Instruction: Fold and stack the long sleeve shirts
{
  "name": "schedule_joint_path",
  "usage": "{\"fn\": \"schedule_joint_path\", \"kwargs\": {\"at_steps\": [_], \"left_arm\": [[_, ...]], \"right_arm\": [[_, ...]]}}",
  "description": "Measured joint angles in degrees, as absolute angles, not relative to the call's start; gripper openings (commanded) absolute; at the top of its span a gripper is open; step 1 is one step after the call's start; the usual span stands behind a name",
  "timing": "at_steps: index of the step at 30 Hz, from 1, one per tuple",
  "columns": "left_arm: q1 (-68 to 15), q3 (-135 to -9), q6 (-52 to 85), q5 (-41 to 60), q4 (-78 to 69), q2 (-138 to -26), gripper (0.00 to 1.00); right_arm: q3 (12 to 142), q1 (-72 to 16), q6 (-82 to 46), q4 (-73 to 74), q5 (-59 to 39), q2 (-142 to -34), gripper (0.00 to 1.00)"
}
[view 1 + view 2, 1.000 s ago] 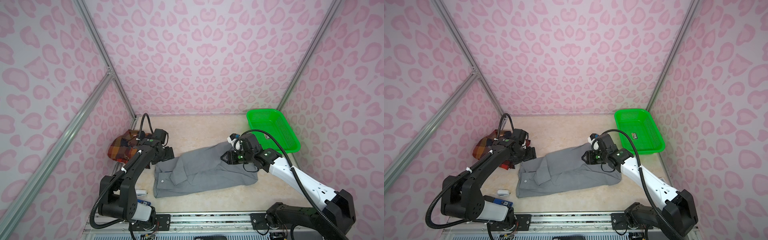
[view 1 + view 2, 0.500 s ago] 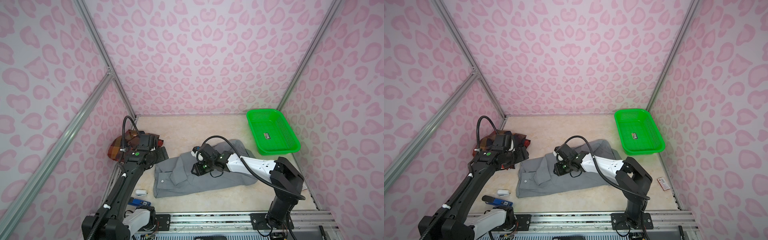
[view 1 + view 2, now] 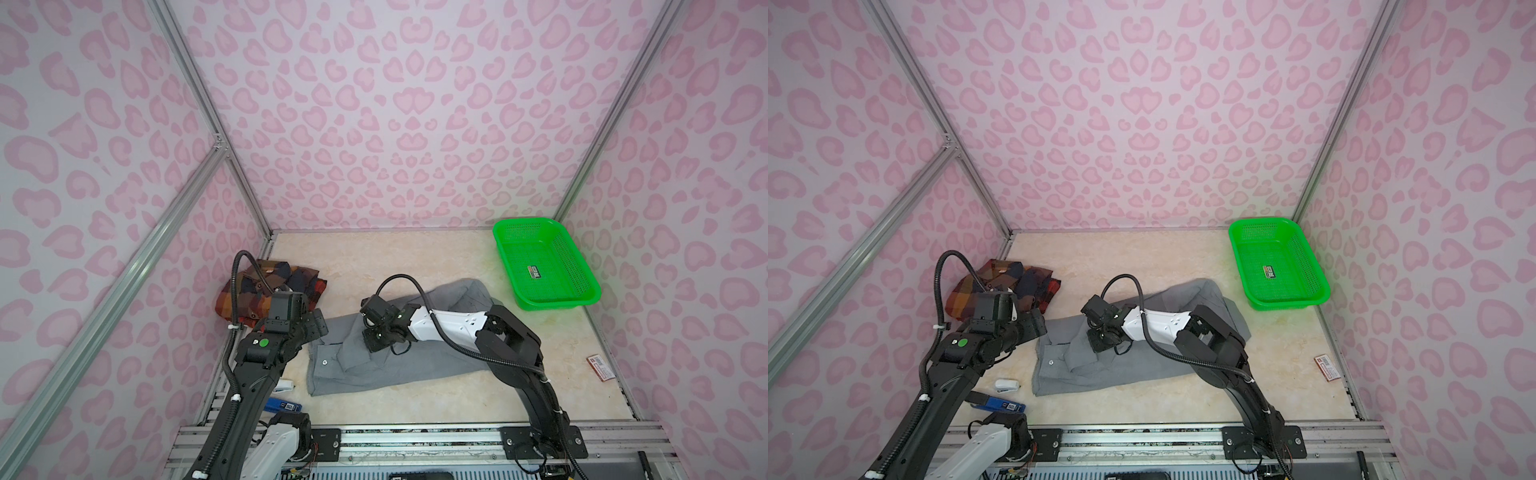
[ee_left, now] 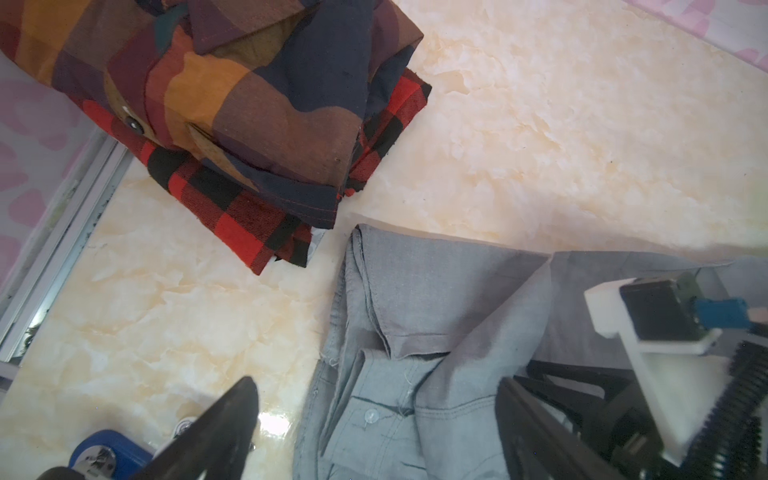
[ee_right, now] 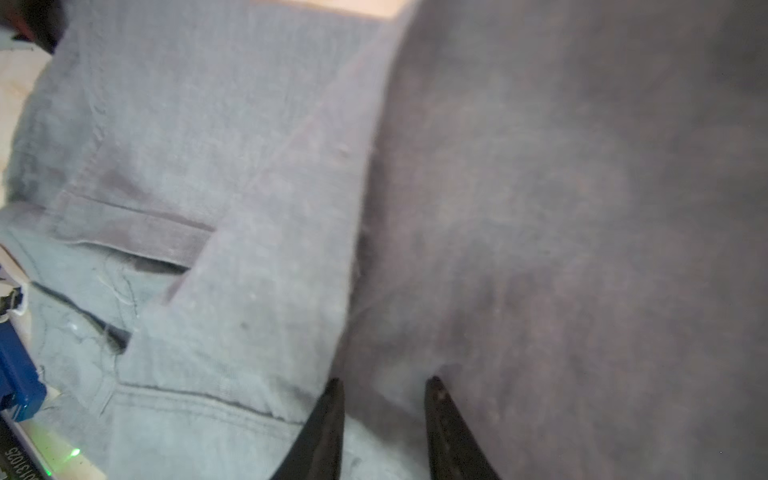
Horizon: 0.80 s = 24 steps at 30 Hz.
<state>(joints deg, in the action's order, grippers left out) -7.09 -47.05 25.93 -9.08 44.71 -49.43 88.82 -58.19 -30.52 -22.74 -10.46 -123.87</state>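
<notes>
Gray shirt (image 3: 415,370) lay spread across the middle, collar end leftward. Plaid shirt (image 3: 291,282) sat folded at the left rear, just beside it. Left gripper (image 4: 376,382) hung wide, empty, over the collar end. Right gripper (image 5: 384,382) stood narrow on gray cloth; whether it pinched could not be told.

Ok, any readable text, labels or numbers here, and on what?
"31025", partial and rotated, digits uncertain: black strip at the right wrist view's edge.
The sticker in the green basket: too small to read.
Label on the blue object: too small.
Label on the red packet: too small.
No text on the gray shirt or the plaid shirt.
</notes>
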Motion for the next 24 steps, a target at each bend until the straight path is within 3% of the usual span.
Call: {"fn": "schedule_joint_path", "kwargs": {"at_steps": [6, 14, 24], "left_arm": [[-7.11, -46.09, 25.93, -9.47, 43.4, -48.9, 0.91], [-7.14, -45.56, 25.93, -10.59, 43.09, -47.57, 0.91], [-7.11, -45.19, 25.96, -12.27, 42.72, -46.24, 0.91]], "right_arm": [[87.94, -58.94, -30.46, -21.89, -11.77, -122.76, 0.34], [87.79, -59.48, -34.15, -13.06, -21.63, -122.15, 0.34], [102.32, -57.84, -35.2, -13.69, -26.11, -129.8, 0.4]]}}
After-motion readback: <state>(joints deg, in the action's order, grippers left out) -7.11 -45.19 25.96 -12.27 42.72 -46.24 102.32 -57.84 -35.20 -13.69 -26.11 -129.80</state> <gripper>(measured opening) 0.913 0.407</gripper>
